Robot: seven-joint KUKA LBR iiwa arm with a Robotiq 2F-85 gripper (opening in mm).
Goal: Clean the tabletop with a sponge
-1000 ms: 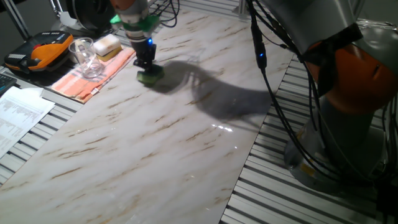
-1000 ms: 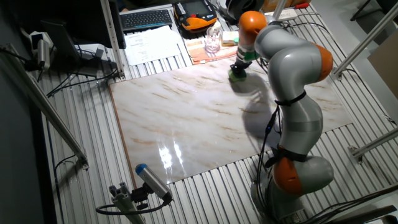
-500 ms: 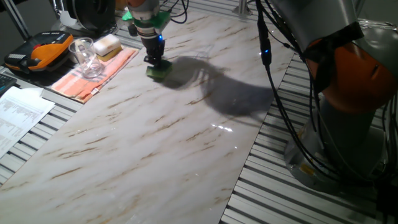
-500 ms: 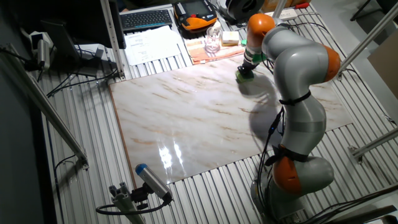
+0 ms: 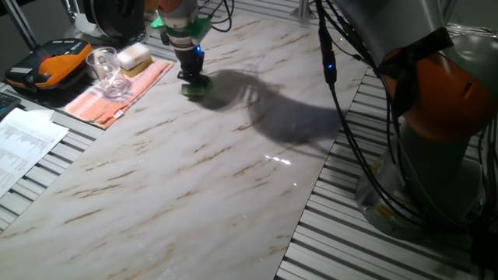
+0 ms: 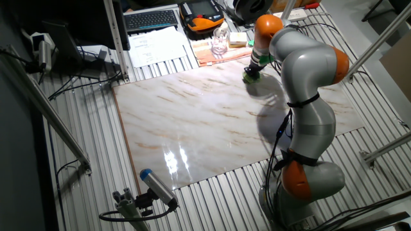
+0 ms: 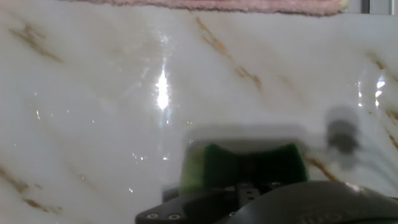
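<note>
At the far left part of the tabletop (image 5: 194,163), in one fixed view, the gripper (image 5: 192,80) points straight down and is clamped on the green sponge (image 5: 194,89), which is pressed flat on the marble. Just beside it, toward the left edge, an orange striped cloth (image 5: 117,93) lies beside the slab, and on the cloth stand a clear glass (image 5: 107,70) and a pale yellow sponge block (image 5: 133,56). An orange and black device (image 5: 50,64) sits on the grey slatted surface beyond the cloth, and printed papers (image 5: 23,148) lie near the left border. The arm's dark shadow falls on the slab to the right of the sponge.

From the other fixed view, looking down on the whole slab, the arm (image 6: 302,96) bends over the right side of the tabletop (image 6: 192,122), and the gripper (image 6: 253,66) holds the sponge (image 6: 250,76) against the marble close to the far edge, near the cloth (image 6: 221,54). A keyboard (image 6: 151,19) lies well apart, behind the papers (image 6: 157,45).

In the hand view, the sponge (image 7: 249,163) shows as a green, pinched-waist shape low in the middle, blurred, resting on the glossy tabletop (image 7: 93,112) with its thin brown veins. The dark body of the gripper fills the bottom edge; its fingers are hidden there. A strip of the cloth (image 7: 236,5) runs along the top border.
</note>
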